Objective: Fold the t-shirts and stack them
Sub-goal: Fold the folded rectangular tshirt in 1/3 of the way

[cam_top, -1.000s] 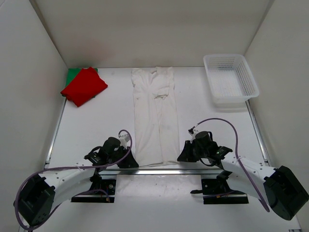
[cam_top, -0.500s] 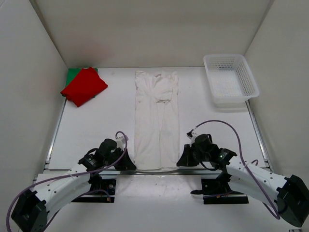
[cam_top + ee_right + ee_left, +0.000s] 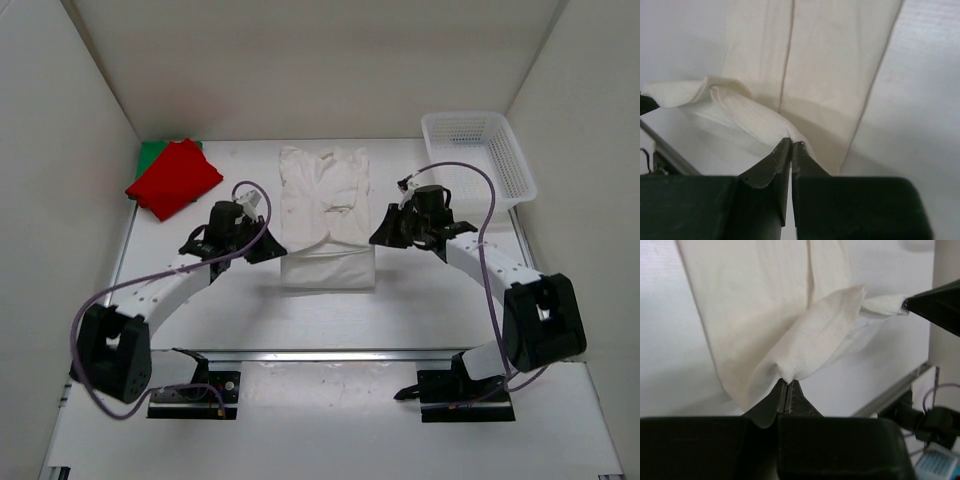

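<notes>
The off-white t-shirt (image 3: 325, 190) lies in the middle of the table, folded into a long strip. Its near end is lifted and doubled back over the rest. My left gripper (image 3: 272, 250) is shut on the left corner of that raised hem, and the left wrist view shows the cloth (image 3: 805, 340) pinched at the gripper (image 3: 788, 382). My right gripper (image 3: 378, 238) is shut on the right corner, where the cloth (image 3: 755, 117) bunches at the gripper (image 3: 791, 144). The red t-shirt (image 3: 175, 178) lies folded at the back left on top of the green t-shirt (image 3: 150, 152).
A white mesh basket (image 3: 478, 165) stands at the back right, close behind my right arm. White walls close in the table on the left, back and right. A metal rail (image 3: 330, 353) runs along the near edge.
Both grippers closed on the shirt's near hem at the table's front edge, then carried it up and away toward the collar. The long strip now lies about seven tenths as long.
</notes>
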Motion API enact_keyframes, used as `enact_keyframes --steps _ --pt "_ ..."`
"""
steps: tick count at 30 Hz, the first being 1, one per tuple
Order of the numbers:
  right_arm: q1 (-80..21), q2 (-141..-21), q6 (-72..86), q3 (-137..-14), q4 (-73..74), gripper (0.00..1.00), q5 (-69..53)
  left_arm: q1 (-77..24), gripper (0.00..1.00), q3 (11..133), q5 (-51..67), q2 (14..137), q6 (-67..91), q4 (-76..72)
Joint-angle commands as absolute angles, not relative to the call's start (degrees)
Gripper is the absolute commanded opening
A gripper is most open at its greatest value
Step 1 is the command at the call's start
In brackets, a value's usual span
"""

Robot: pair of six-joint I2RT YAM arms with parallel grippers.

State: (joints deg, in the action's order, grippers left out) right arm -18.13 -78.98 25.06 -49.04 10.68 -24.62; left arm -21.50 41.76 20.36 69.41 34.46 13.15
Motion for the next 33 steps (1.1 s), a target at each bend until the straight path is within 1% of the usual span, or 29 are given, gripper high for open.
enact_keyframes --steps 1,3,6,14,19,22,23,25,26,27,28,29,30,32,33 --pt "-15.4 -84.9 22.5 -53.4 5.0 0.00 -24.4 -19.7 0.00 47.4 16.0 77.1 33.0 8.3" --pt "-13.7 -89.9 23.9 -56.1 2.3 0.00 -25.0 -18.4 0.00 50.4 13.5 80.1 32.7 7.6" --pt "-12.9 -96.1 24.8 -59.4 -1.7 0.00 -27.1 -16.2 0.00 52.7 14.6 86.0 33.7 5.3" --pt "-11.3 -106.1 23.3 -68.5 -1.5 0.00 -27.1 -15.7 0.00 59.8 11.7 96.3 32.9 3.0" --pt "-10.0 -112.1 23.6 -72.5 -2.5 0.00 -28.4 -14.4 0.02 62.9 12.4 102.6 34.4 0.7" --pt "-10.2 -115.5 22.7 -75.8 -0.5 0.00 -28.5 -13.1 0.06 62.6 14.1 104.1 37.1 -2.5" --pt "-10.2 -115.8 23.0 -76.3 -0.4 0.01 -28.5 -13.1 0.12 63.0 14.8 104.1 37.5 -3.3" --pt "-10.1 -114.9 23.1 -76.4 -1.1 0.09 -28.1 -12.8 0.24 63.3 15.7 103.7 38.1 -4.0" --pt "-10.5 -113.7 23.1 -76.1 -1.1 0.12 -27.5 -12.3 0.33 63.3 16.3 103.3 38.3 -4.7" --pt "-10.5 -113.2 23.3 -75.5 -1.2 0.19 -27.1 -12.7 0.42 62.7 16.5 101.7 39.4 -5.9" --pt "-10.4 -111.0 23.2 -74.5 -1.7 0.24 -26.1 -12.6 0.45 62.3 16.4 99.6 39.8 -6.5" --pt "-11.1 -109.4 22.8 -73.7 -1.8 0.29 -25.1 -12.7 0.46 61.4 16.6 98.7 40.5 -7.5" --pt "-10.9 -108.2 22.4 -73.1 -1.7 0.30 -24.1 -13.1 0.45 60.9 16.5 96.6 41.0 -8.3" --pt "-12.6 -104.0 21.5 -71.2 -1.8 0.32 -20.7 -14.4 0.40 57.1 15.2 92.6 42.3 -10.0" --pt "-13.5 -102.9 21.2 -70.8 -1.9 0.31 -19.8 -14.9 0.37 55.5 15.3 90.3 42.2 -11.2"
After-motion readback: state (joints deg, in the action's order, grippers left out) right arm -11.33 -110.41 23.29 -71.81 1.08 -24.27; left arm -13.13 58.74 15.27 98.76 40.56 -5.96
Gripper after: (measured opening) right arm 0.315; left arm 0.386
